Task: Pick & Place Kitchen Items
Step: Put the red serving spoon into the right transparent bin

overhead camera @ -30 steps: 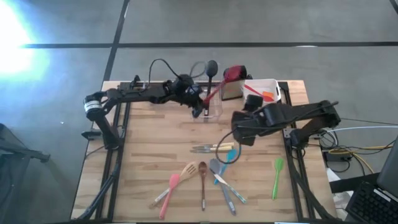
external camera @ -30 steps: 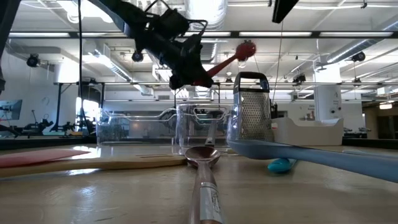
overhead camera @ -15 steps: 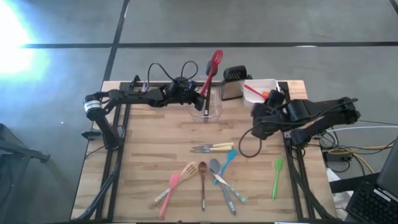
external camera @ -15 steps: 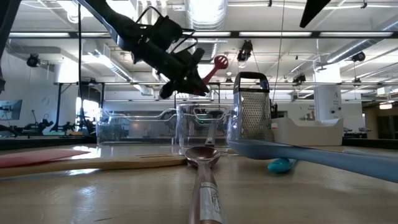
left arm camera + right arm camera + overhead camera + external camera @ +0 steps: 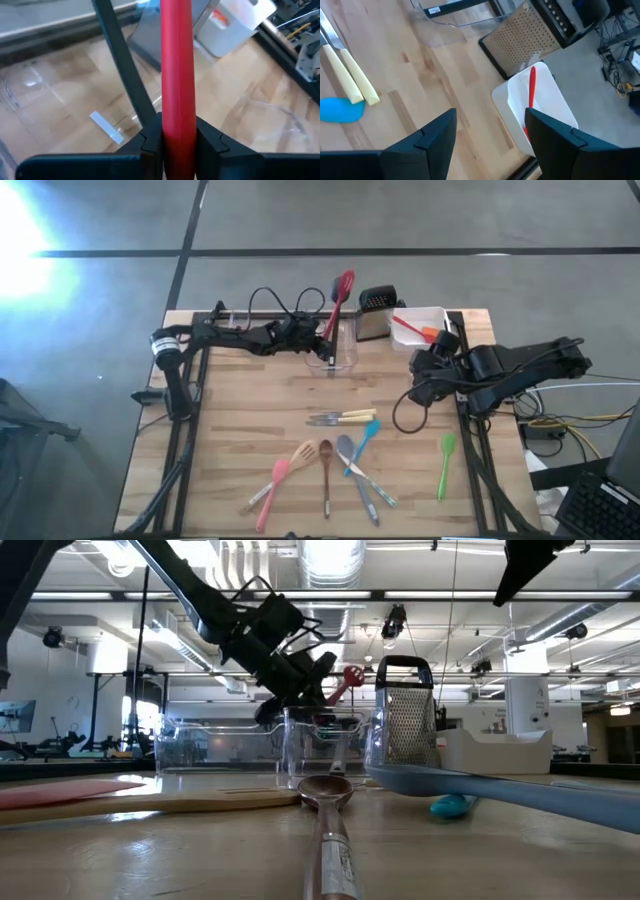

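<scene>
Clear plastic tub (image 5: 338, 352) at table's far edge. Left gripper (image 5: 322, 340) over it, clenched on red long-handled spatula (image 5: 341, 292); long axis steeply upright, lower end in the tub, apparently ready to release. Right gripper (image 5: 490, 135) spread empty, near white tub (image 5: 540, 107).

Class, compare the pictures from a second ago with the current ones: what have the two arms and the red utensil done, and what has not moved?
The left gripper, shut on the red spatula, has tipped it upright and lowered it to the clear tub. The right gripper, open and empty, has drawn back from mid-table toward the white tub. The utensils on the table, the yellow-handled knives and the grater have stayed put.
</scene>
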### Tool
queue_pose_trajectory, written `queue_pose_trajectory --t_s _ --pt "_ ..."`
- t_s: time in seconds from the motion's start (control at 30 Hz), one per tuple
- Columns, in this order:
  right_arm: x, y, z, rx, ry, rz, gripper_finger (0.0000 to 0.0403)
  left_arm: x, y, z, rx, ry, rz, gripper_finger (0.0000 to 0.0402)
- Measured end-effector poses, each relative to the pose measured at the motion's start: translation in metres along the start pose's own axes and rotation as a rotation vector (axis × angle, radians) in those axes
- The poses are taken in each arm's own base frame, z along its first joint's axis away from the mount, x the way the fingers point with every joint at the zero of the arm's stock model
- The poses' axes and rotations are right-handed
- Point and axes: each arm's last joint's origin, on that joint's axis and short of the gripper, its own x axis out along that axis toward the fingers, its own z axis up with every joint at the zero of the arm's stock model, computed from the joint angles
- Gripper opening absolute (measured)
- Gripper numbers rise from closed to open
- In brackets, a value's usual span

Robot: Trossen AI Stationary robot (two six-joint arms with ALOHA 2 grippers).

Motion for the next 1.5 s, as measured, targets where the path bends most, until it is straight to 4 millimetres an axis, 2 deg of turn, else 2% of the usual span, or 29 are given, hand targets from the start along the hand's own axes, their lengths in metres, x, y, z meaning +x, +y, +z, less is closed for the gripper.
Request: queue_pose_trajectory --t_s 0.23,0.6,0.73,0.83,0.9,1.1,1.37,1.5 --pt "0.005 0.003 -0.003 -0.01 0.009 -0.005 0.0224 0.008 0.003 -0.004 -0.018 0.006 0.007 0.0067" --pt "0.005 0.004 -0.002 -0.004 -0.005 -0.002 0.0224 0.008 0.001 -0.004 -0.024 0.041 -0.02 0.0067" --pt "0.005 0.004 -0.001 -0.003 -0.006 -0.002 0.0225 0.006 -0.01 0.006 0.004 0.076 -0.036 0.0067" --pt "0.005 0.004 -0.001 -0.002 -0.007 -0.001 0.0226 -0.002 -0.023 0.027 0.042 0.059 -0.039 0.0067" --pt "0.005 0.004 -0.001 -0.002 -0.007 -0.001 0.0225 -0.005 -0.027 0.036 0.057 0.058 0.0 0.0067" --pt "0.005 0.004 -0.001 -0.004 -0.007 -0.001 0.0225 -0.017 -0.032 0.042 0.057 0.152 0.163 0.0067" --pt "0.006 0.004 -0.002 -0.029 -0.004 -0.004 0.0228 -0.023 -0.06 0.022 0.061 0.192 0.194 0.0067" --pt "0.008 0.005 -0.004 -0.035 0.003 -0.008 0.0228 -0.022 -0.06 0.018 0.029 0.21 0.217 0.0067"
